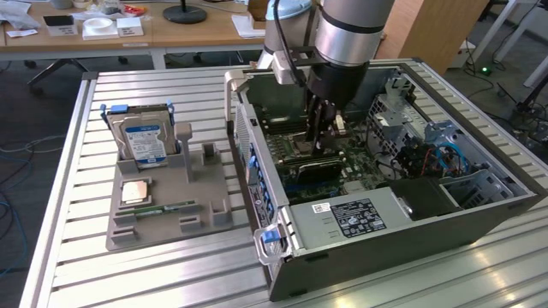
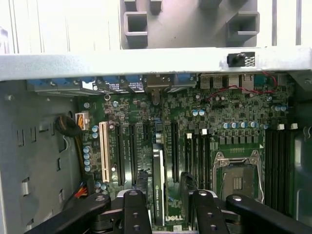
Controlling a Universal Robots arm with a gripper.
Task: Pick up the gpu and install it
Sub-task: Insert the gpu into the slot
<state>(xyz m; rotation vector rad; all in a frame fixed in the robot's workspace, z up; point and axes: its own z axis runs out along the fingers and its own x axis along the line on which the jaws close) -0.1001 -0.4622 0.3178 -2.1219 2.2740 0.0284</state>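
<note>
The gpu point(image 2: 158, 183) is being seated upright in a motherboard point(image 2: 195, 122) slot, lower centre of frame, between the spread gripper point(image 2: 170, 207) fingers; firm pressing is judged needed.

place: lab | cues: aluminium-slat bench point(image 1: 171, 269); cluttered desks point(image 1: 171, 35); cables

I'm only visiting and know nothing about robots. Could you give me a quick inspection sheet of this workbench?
Surface: slatted metal table carrying an open computer case and a grey parts tray.
Job's things: gpu stands on edge on the motherboard.
Clutter: hard drive and memory stick in the tray.
Grippers: claw open inside the case, one finger on each side of the gpu.
Cables: blue and red cables inside the case.
Surroundings: wooden desks behind the table.
</note>
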